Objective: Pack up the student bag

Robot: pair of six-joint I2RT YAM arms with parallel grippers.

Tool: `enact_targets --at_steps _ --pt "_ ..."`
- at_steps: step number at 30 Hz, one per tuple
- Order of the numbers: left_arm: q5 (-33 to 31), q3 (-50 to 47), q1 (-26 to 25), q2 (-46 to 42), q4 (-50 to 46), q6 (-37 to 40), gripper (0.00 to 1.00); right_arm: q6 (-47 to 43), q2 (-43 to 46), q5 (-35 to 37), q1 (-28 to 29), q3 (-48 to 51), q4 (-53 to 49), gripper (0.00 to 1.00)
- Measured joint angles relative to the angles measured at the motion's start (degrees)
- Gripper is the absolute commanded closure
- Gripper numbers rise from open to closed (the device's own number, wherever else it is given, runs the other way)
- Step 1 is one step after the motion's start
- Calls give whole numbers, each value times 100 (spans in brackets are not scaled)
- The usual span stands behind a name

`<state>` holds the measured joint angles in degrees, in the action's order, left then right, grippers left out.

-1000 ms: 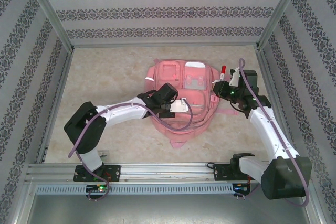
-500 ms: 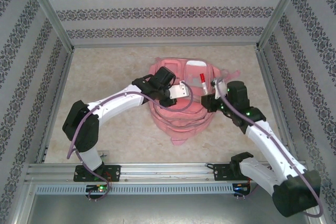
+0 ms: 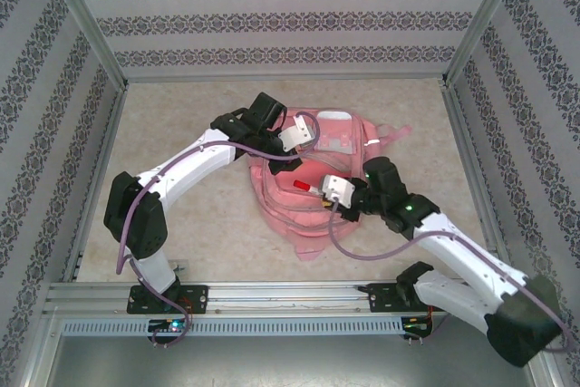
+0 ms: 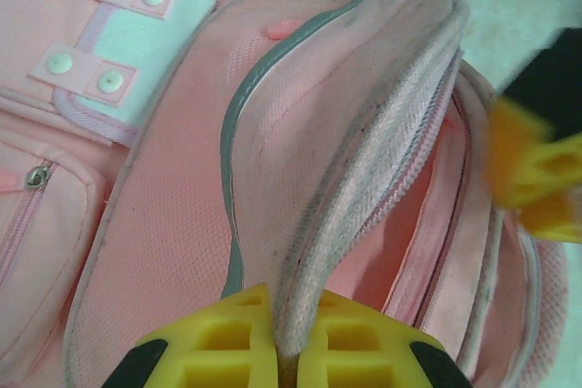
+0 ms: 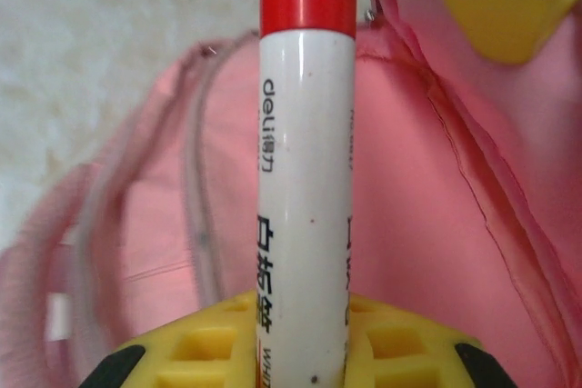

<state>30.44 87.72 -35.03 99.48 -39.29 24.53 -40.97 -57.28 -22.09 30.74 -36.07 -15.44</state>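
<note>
My left pincer (image 4: 289, 356) clamped on zip flap (image 4: 364, 134) of pink student bag (image 4: 164, 252), my right pincer (image 5: 300, 352) gripping red-capped white marker (image 5: 305, 179) over it

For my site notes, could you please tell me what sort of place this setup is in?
Probably a robot test cell, not a home: aluminium frame posts, wallpaper-patterned panel walls, and a mounting rail holding the left arm and right arm.
</note>
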Motion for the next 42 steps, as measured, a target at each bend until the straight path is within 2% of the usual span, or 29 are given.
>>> enact_targets --at_steps 5,9,10,14,18,24,30,32,36,42 --pt "179 149 0 2 -345 79 100 -470 -855 1200 227 -415 247 82" --pt "205 201 2 2 -411 131 100 -774 -1215 2144 437 -468 597 59" --pt "208 203 17 2 -411 133 100 -848 -1268 2332 487 -468 673 55" --pt "258 229 57 2 -407 129 100 -946 -1399 2752 581 -470 938 47" --pt "326 278 66 15 -404 111 100 -800 -1283 2802 592 -450 992 48" --pt "476 280 66 15 -400 90 100 -361 -260 2535 612 -59 999 48" --pt "422 138 92 15 -273 90 100 -105 1130 1261 535 448 949 45" --pt "396 -13 101 15 -170 92 94 -44 1388 815 525 566 903 44" --pt "356 -328 101 15 70 133 88 55 1670 341 527 780 887 42" --pt "273 -813 101 -2 378 114 64 13 1991 -33 485 905 868 39"
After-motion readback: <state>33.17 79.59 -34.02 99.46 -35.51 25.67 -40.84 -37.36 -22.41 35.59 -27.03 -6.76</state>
